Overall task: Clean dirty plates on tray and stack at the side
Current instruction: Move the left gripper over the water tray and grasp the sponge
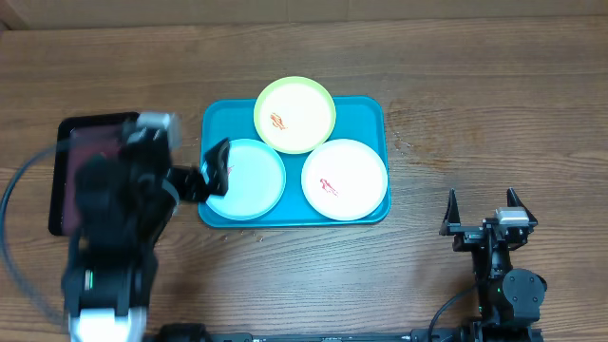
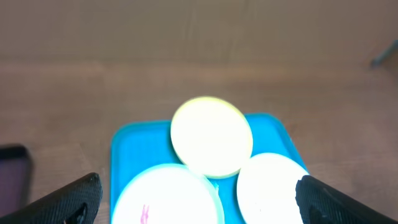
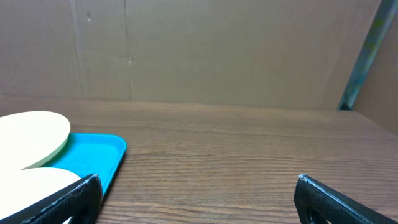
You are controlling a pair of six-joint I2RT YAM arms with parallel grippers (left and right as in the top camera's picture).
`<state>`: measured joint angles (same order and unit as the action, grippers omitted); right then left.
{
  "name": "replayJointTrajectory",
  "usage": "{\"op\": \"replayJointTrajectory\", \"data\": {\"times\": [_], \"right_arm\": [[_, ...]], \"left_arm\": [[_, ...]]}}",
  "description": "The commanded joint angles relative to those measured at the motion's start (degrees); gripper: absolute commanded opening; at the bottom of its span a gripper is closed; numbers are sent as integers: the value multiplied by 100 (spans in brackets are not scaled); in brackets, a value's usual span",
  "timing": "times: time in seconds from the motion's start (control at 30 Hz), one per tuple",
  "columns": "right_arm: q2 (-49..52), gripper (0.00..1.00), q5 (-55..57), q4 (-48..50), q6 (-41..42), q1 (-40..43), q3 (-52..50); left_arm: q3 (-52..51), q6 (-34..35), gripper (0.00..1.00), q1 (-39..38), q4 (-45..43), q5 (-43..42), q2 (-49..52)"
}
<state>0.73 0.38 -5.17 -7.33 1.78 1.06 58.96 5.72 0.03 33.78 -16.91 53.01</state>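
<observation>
The teal tray [image 1: 366, 114] holds three plates, each with a red smear: yellow-green [image 1: 295, 115] at the back, pale blue [image 1: 249, 180] front left, white [image 1: 344, 180] front right. My left gripper [image 1: 218, 172] is open and empty, over the tray's left edge at the pale blue plate's rim. In the left wrist view its fingers [image 2: 199, 208] spread wide above the pale blue plate [image 2: 168, 196], with the yellow-green plate [image 2: 211, 135] and white plate [image 2: 270, 186] beyond. My right gripper [image 1: 484, 217] is open and empty, to the right of the tray.
A dark maroon tray [image 1: 81, 152] lies left of the teal tray, partly under my left arm. The right wrist view shows the teal tray's corner [image 3: 99, 152] and bare wooden table [image 3: 249, 162] ahead, with a cardboard wall behind.
</observation>
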Motion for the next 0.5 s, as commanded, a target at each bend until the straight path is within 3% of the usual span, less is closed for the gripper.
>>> {"op": "replayJointTrajectory", "data": {"times": [0.0,0.17,0.27,0.47], "right_arm": [[-57,100,-7,33,0,22,-59],[-57,100,-7,33,0,22,-59],[-57,100,-7,33,0,22,-59],[-57,100,-7,33,0,22,-59]], "left_arm": [[767,120,100,155,345,315,903],[2090,1128,100,857,1438,1576,2076],[2787,1320,100,1486,1993,1757,2736],[2986,1215,100,2240,1987,2031,3633]]}}
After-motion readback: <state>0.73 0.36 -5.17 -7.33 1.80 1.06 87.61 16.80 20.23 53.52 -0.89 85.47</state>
